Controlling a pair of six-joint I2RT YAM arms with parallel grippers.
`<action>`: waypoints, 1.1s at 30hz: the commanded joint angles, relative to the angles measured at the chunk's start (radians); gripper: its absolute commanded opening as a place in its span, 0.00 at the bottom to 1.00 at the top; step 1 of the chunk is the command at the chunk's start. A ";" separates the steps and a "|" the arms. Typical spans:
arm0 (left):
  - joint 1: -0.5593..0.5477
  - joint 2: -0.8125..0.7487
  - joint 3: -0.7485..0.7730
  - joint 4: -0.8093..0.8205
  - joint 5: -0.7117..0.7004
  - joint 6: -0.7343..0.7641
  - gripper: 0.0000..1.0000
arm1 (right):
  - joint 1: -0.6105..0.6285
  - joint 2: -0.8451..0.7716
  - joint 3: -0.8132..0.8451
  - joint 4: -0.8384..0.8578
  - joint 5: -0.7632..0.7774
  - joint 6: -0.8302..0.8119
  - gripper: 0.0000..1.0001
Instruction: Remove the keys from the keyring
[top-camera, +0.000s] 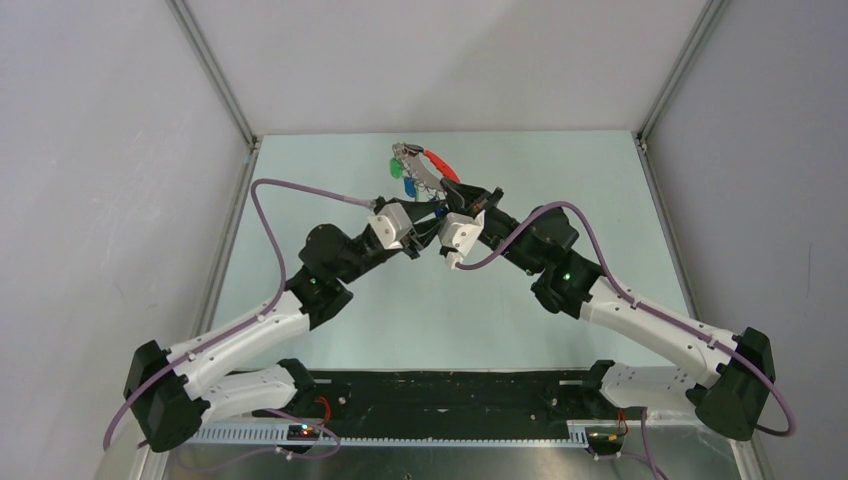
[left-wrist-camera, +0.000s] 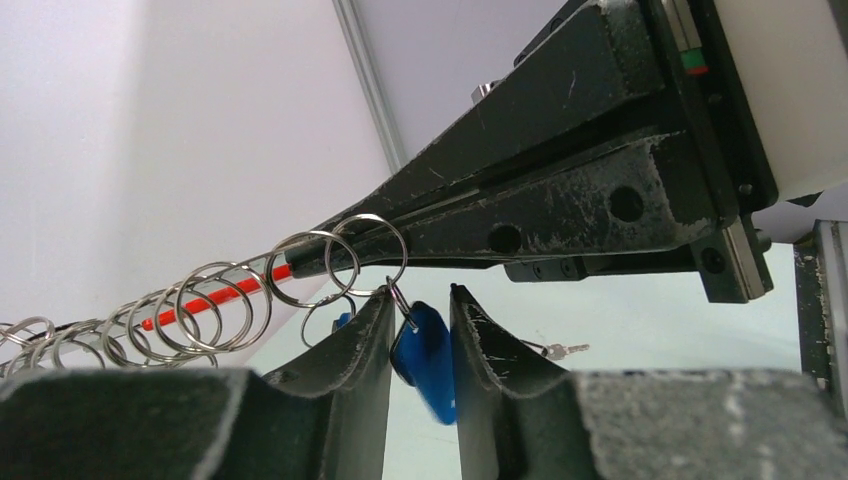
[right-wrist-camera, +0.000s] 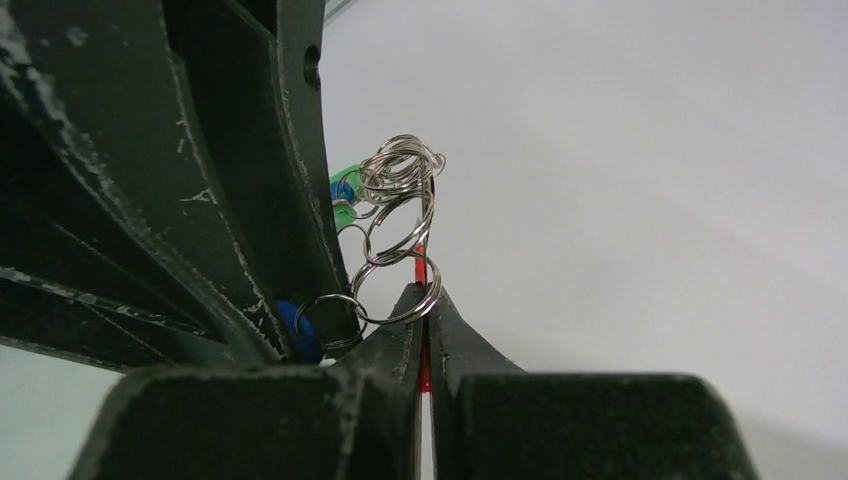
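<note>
High in the middle of the top view, raised off the pale worktop (top-camera: 430, 320), the two arms meet at the keyring (top-camera: 428, 168), but the bunch is small there and the left fingertips are lost behind the wrists. Its red loop (top-camera: 441, 165) slants down to the right. A green tag (top-camera: 393, 164) and a blue tag (top-camera: 409, 187) of the keys (top-camera: 396, 168) hang at its left.

From the right wrist, the right end effector (right-wrist-camera: 425, 318) is closed tight, pinching the red loop at its tips. Most of the loop is out beyond the fingers.

From the left wrist, the left end effector (left-wrist-camera: 418, 325) stands a narrow gap apart with the blue tag hanging between its fingers (left-wrist-camera: 352, 345); whether the pads press on it I cannot tell. The blade of that key is out of sight, and the tag's lower end is blurred. The chain of rings runs off the left edge of that frame, cut short. One small loose key (left-wrist-camera: 566, 350) shows at the lower right, blurred, its tag not made out
</note>
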 joint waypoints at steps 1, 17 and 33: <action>-0.003 0.002 0.045 -0.007 -0.024 0.000 0.30 | -0.005 -0.030 0.056 0.072 -0.007 0.014 0.00; -0.003 -0.004 -0.005 -0.016 -0.025 -0.038 0.28 | -0.023 -0.036 0.055 0.064 -0.011 0.018 0.00; -0.002 -0.006 -0.007 -0.016 -0.020 -0.048 0.19 | -0.022 -0.038 0.056 0.067 -0.017 0.020 0.00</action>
